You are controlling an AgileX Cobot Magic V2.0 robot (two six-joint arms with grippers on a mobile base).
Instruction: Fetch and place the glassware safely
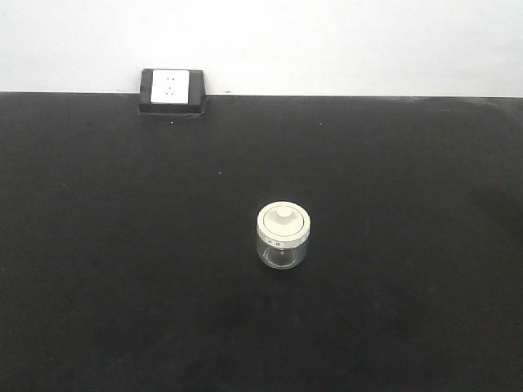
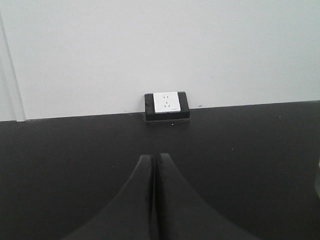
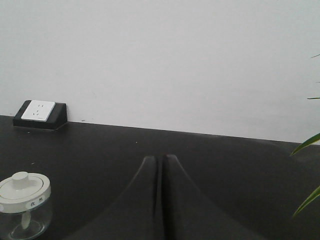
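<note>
The glassware (image 1: 283,236) is a small squat clear jar with a cream-white knobbed lid, standing upright near the middle of the black table (image 1: 122,245). In the right wrist view the jar (image 3: 23,205) sits at the lower left, well left of my right gripper (image 3: 160,159), which is shut with nothing between its fingers. My left gripper (image 2: 153,157) is also shut and empty, pointing toward the back wall; only a pale sliver shows at that view's right edge. Neither arm appears in the front view.
A black-and-white wall socket box (image 1: 172,90) sits at the table's back edge against the white wall, also seen as the socket box (image 2: 167,105) and the socket box (image 3: 40,114). Green plant leaves (image 3: 306,195) reach in at the right.
</note>
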